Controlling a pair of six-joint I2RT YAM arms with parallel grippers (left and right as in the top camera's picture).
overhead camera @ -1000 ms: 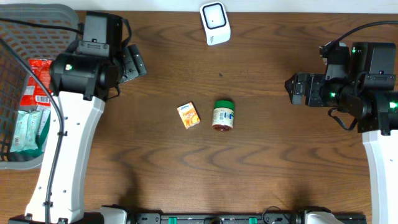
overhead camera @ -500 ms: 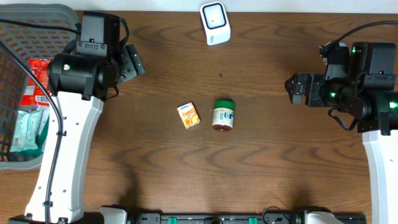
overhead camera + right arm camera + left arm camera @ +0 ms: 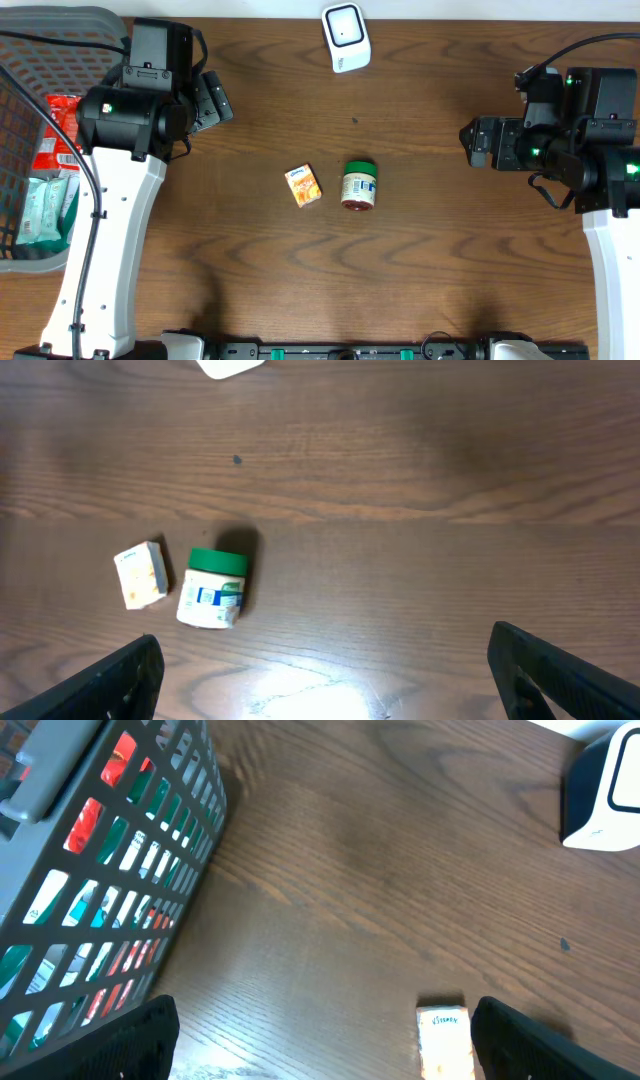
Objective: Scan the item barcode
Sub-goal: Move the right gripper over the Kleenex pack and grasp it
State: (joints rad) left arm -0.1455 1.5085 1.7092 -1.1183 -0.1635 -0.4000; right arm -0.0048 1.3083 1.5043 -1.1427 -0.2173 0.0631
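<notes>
Two items lie at the table's middle: a small orange and white box (image 3: 303, 185) and, beside it, a white jar with a green lid (image 3: 359, 185) on its side. The white barcode scanner (image 3: 346, 37) stands at the far edge. My left gripper (image 3: 215, 100) hangs open to the upper left of the box, holding nothing. In the left wrist view the box (image 3: 443, 1040) lies just inside the right finger (image 3: 560, 1045). My right gripper (image 3: 478, 143) is open and empty far to the right of the jar (image 3: 212, 590).
A grey plastic basket (image 3: 40, 140) holding several packets stands at the left edge, close beside the left arm; its wall (image 3: 100, 870) fills the left of the left wrist view. Bare wood lies between the items and the scanner (image 3: 605, 795).
The left gripper has not moved. The right arm and both items have not moved.
</notes>
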